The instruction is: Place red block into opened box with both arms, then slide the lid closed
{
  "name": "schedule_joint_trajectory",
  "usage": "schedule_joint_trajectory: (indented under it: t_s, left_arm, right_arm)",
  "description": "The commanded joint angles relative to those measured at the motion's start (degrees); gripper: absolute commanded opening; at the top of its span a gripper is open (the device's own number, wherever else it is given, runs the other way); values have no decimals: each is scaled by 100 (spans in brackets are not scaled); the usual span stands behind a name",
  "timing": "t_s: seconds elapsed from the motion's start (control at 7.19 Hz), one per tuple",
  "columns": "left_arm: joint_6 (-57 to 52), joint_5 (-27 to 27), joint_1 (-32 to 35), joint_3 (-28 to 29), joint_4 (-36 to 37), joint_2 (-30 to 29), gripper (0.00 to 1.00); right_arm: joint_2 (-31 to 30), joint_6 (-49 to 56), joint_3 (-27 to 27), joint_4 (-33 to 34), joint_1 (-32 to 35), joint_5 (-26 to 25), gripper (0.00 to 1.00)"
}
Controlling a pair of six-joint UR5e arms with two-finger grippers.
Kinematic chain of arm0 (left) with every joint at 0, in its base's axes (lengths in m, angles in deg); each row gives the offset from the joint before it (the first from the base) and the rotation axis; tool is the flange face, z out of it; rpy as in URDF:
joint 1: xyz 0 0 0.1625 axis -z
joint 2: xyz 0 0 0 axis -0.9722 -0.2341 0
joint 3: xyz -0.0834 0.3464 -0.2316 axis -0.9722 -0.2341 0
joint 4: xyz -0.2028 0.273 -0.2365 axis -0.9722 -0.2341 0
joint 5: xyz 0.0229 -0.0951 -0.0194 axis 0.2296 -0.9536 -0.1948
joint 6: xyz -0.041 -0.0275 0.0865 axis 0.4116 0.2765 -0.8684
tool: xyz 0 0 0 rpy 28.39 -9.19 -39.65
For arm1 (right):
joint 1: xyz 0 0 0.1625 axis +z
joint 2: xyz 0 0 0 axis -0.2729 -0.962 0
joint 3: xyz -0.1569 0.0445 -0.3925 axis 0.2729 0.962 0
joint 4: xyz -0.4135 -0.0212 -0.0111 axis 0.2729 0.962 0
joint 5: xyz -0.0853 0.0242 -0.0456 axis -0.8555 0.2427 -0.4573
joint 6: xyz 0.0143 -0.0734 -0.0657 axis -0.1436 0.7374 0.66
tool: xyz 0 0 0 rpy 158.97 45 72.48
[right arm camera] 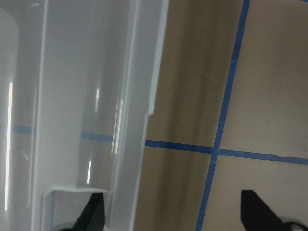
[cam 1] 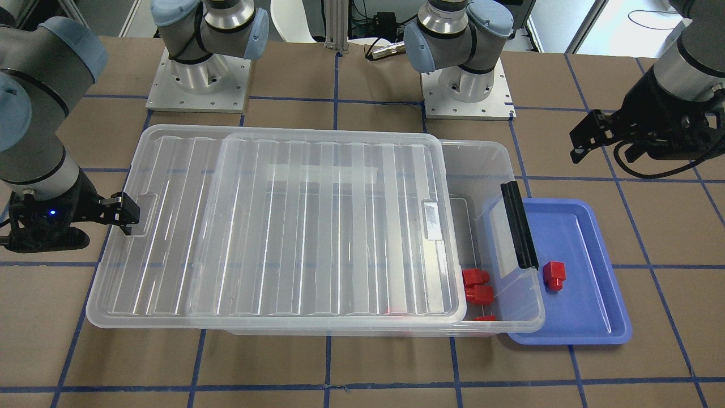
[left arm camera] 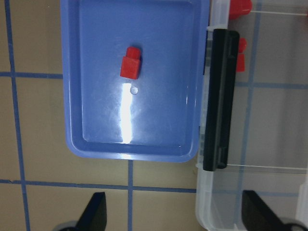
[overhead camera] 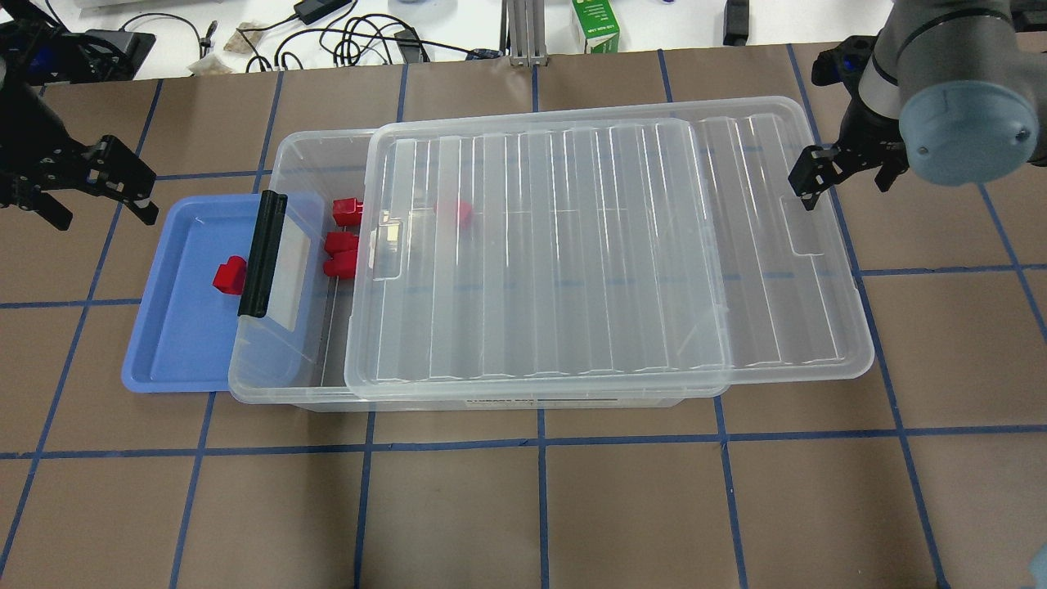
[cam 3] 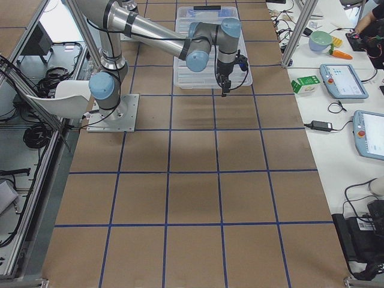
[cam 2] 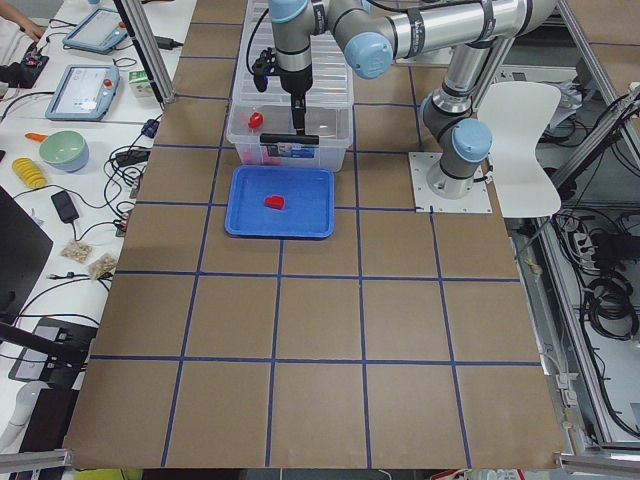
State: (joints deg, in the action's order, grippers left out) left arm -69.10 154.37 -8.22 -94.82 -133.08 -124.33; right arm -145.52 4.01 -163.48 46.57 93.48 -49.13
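One red block [overhead camera: 231, 275] [left arm camera: 130, 64] lies in the blue tray [overhead camera: 176, 343], beside the box's black bar [overhead camera: 263, 254]. The clear box [overhead camera: 274, 384] is partly uncovered at that end, and several other red blocks [overhead camera: 341, 242] lie inside it. The ribbed lid [overhead camera: 572, 245] rests on top, shifted toward my right arm and overhanging that end. My left gripper [overhead camera: 98, 192] [left arm camera: 175, 216] hangs open and empty above the table beside the tray. My right gripper [overhead camera: 844, 176] [right arm camera: 175, 216] is open at the lid's overhanging short edge, near its notch [overhead camera: 797, 233].
The blue tray [cam 1: 595, 328] sits beside the box's end. Both arm bases [cam 1: 198, 85] stand on plates behind the box. Cables and a green carton [overhead camera: 595, 24] lie on the bench beyond the table. Brown table surface with blue grid lines surrounds the box.
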Motion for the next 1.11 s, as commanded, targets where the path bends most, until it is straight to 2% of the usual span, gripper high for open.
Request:
schedule_joint_trajectory:
  t_s: [0.0,0.14,0.42,0.7,0.97]
  left_arm:
    - [-384,3,-197,-21,366,-369,100]
    - [-585,38,-197,-90,821,-658,100]
    - [-1049,38,-223,-607,2338,-1116,100]
    - [-1062,-14,-398,-759,2469,-1511,100]
    - [-1044,-50,-399,-811,2662,-1924,100]
  right_arm:
    - [-31,370,11,-23,-388,1,100]
    - [-31,598,11,-24,-494,-8,100]
    - [-40,759,11,-32,-714,-16,100]
    - [-40,942,11,-6,-820,-25,100]
    - [-40,987,29,-6,-855,-244,100]
